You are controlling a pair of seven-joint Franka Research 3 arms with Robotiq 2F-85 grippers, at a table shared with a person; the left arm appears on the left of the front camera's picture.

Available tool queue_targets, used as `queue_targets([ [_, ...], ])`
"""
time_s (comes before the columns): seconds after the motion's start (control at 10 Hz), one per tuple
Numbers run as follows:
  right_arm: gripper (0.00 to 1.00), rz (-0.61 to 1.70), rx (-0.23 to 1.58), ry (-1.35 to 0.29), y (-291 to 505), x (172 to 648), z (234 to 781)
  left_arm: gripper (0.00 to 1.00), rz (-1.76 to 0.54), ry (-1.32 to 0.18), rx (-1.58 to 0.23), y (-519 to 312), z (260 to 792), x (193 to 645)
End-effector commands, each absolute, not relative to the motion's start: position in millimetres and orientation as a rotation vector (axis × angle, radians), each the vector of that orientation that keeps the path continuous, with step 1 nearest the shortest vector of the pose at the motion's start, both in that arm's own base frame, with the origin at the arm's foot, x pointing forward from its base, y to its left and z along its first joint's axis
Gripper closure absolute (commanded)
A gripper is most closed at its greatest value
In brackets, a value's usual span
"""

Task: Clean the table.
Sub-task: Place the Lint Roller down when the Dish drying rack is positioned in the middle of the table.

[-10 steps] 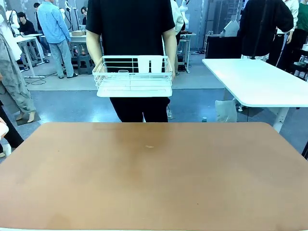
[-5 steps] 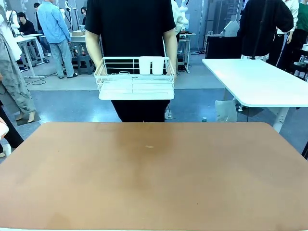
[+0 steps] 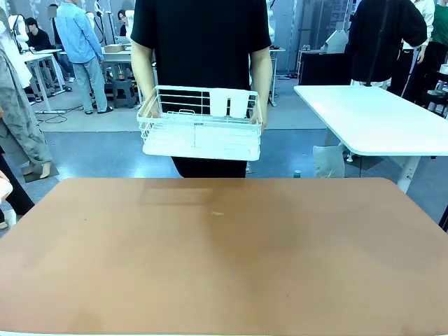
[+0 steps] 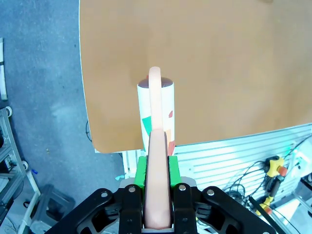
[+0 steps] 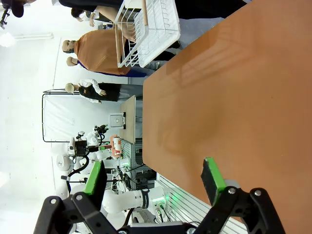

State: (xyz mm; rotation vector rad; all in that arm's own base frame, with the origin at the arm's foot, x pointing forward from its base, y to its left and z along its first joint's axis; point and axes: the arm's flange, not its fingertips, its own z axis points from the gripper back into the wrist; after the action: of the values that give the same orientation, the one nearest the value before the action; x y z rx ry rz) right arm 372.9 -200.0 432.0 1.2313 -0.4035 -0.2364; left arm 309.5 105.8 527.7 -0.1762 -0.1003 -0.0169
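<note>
The reddish-brown table (image 3: 224, 266) lies bare apart from a tiny pale speck (image 3: 218, 213) near its middle. Behind its far edge a person in a black shirt holds a white wire rack (image 3: 201, 126) in both hands, with white cups (image 3: 229, 103) standing in it. In the left wrist view my left gripper (image 4: 157, 168) is shut on the peach handle of a white mug (image 4: 156, 109) with coloured patches, held over a corner of the table (image 4: 219, 63). My right gripper (image 5: 153, 178) stands open with nothing between its fingers, above the table (image 5: 243, 87); the rack (image 5: 146, 29) shows far off.
A white-topped table (image 3: 378, 119) stands at the back right. Other people stand and walk on the floor behind. Below the table's near edge are an aluminium frame and cables (image 4: 253, 161).
The person has stepped nearer with the rack, which now sits a little lower and to the right, close to the table's far edge. A faint shadow has appeared on the tabletop there.
</note>
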Motion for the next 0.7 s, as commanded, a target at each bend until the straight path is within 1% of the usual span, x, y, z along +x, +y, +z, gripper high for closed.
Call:
queue_targets([
  [0.0,0.0,-0.233,1.241,-0.41,-199.5,372.6,434.8,0.79,-0.035,-0.094,-0.171,107.7,532.3,307.7],
  [0.6,0.0,-0.233,1.241,-0.41,-199.5,372.6,434.8,0.79,-0.035,-0.094,-0.171,107.7,532.3,307.7],
])
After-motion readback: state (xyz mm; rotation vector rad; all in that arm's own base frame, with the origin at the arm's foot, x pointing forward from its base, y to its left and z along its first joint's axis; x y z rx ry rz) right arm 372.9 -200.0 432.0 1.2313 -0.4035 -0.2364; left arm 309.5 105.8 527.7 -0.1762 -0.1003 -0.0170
